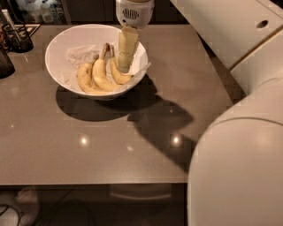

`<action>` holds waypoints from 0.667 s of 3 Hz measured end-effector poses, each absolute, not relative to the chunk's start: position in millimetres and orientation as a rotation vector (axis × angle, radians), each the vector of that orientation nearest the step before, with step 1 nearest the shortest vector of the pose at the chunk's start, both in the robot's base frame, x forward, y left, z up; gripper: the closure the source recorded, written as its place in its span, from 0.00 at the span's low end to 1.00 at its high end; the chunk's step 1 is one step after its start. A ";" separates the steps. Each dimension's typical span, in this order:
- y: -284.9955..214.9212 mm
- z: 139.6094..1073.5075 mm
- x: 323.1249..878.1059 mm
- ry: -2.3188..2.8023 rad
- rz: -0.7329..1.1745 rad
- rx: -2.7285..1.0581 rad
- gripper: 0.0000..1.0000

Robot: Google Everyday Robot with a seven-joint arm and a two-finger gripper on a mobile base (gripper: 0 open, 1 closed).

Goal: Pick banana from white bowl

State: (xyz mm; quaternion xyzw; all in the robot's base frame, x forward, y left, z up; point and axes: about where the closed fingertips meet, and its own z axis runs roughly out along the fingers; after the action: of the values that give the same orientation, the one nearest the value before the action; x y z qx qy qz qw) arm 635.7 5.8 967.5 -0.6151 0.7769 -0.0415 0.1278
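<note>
The white bowl [57, 53] stands at the back left of the brown table, lined with crumpled white paper. Inside lie two fatter bananas [93, 76] side by side. To their right lies the slender curved banana [116, 74]. My gripper [124, 67] hangs down from its white wrist [135, 12] inside the bowl's right half. It sits right over the slender banana's upper right side and hides part of it. I cannot tell whether it touches the banana.
A dark wire holder [17, 37] and a dark object [4, 64] stand at the table's left back. My white arm [221, 31] and body [239, 172] fill the right side. The table's front edge [88, 183] runs across the bottom.
</note>
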 end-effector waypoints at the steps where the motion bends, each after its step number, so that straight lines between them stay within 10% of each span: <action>1: 27.9 960.2 643.9 2.242 -0.093 -1.826 0.12; 2: 39.4 952.9 650.0 2.237 -0.054 -1.844 0.28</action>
State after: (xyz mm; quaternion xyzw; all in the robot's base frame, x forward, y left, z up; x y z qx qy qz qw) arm 650.0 39.4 952.9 -0.6313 0.7658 -0.0186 0.1209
